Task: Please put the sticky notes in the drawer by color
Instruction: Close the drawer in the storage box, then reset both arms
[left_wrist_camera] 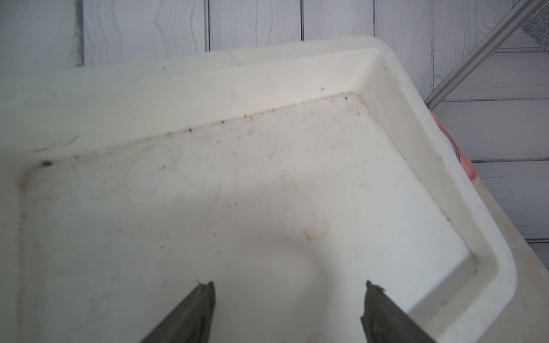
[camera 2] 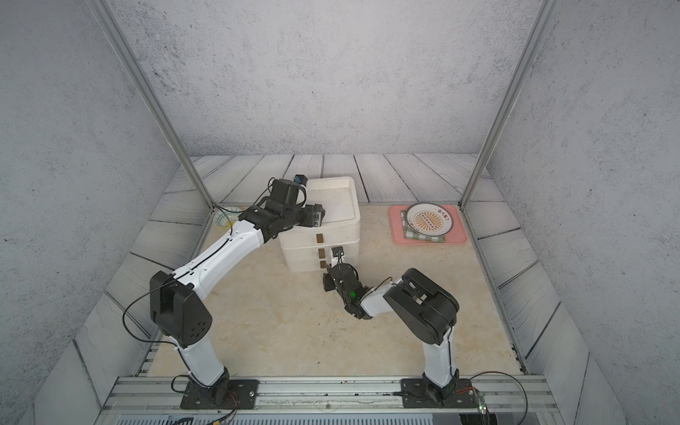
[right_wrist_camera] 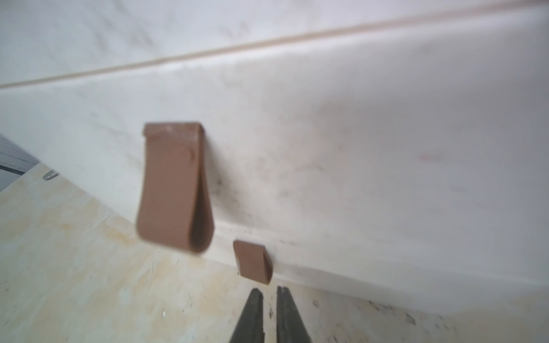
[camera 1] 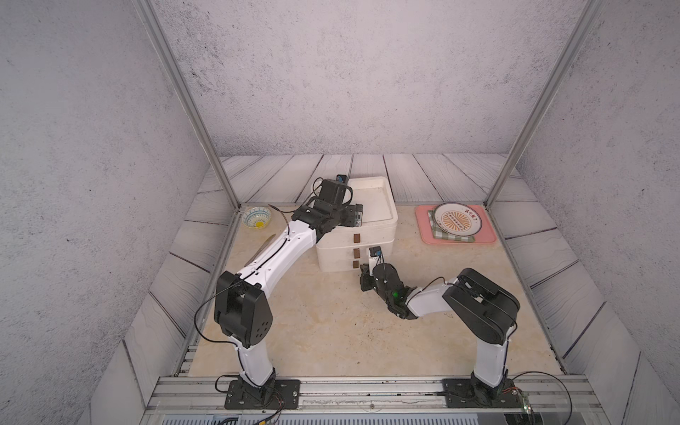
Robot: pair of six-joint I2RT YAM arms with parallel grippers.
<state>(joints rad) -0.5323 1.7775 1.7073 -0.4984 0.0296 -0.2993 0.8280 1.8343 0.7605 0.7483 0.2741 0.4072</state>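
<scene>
Right pincer (right_wrist_camera: 269,291) nearly together, empty, tips just short of lowest brown tab (right_wrist_camera: 252,261) on drawer unit (camera 1: 373,230). Left pincer (left_wrist_camera: 289,285) apart, empty, over unit's recessed top. Sticky notes unseen (perhaps inside). Likely risk: tips slip off tab; pull drags unit.

This is a robotics lab test cell, not a real home. A left arm (camera 1: 279,250) and a right arm (camera 1: 485,305) are bolted to an aluminium rail (camera 1: 368,392) along the bottom edge of both top views. Aluminium posts (camera 1: 187,103) frame wall panels (camera 1: 349,73) printed as grey plaster. On the marble-look counter (camera 1: 331,323) stand staged household props: a white drawer (camera 1: 379,235) at centre, a patterned bowl (camera 1: 257,217) at left, and a plate (camera 1: 457,219) on a pink tray (camera 1: 487,235) at right.
</scene>
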